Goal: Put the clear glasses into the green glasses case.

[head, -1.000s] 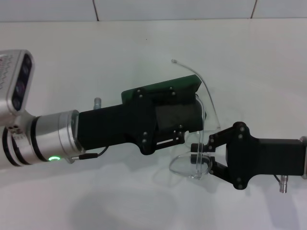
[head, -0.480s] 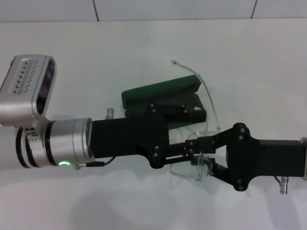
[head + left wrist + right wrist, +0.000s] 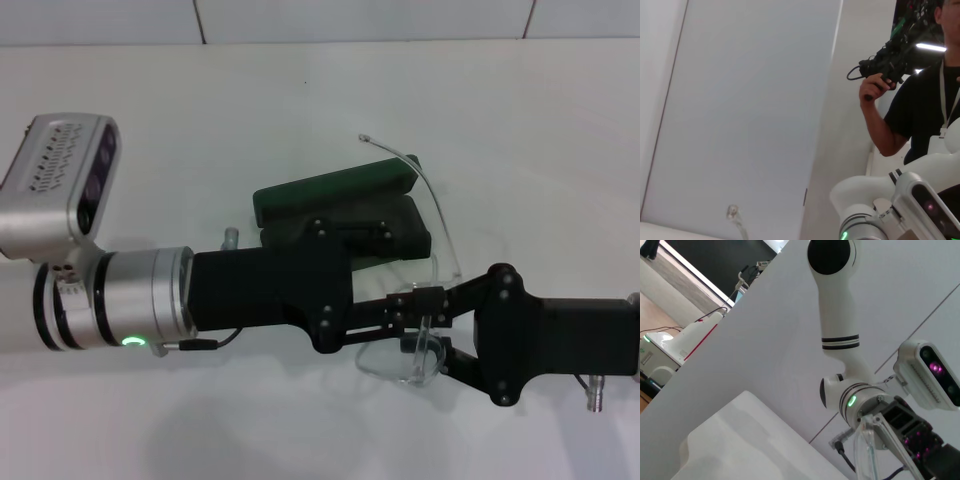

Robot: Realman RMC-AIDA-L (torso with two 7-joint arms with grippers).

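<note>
Right gripper (image 3: 418,338) pinches glossy clear glasses (image 3: 405,358) beside matte green glasses case (image 3: 335,190)

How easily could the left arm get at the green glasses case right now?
Probably easily: the left gripper hangs just in front of the green glasses case, meeting the right gripper at the clear glasses, with nothing between it and the case.

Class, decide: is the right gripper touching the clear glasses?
Touching. In the head view the right gripper has its fingers closed on the bridge of the clear glasses, held above the table beside the green glasses case.
</note>
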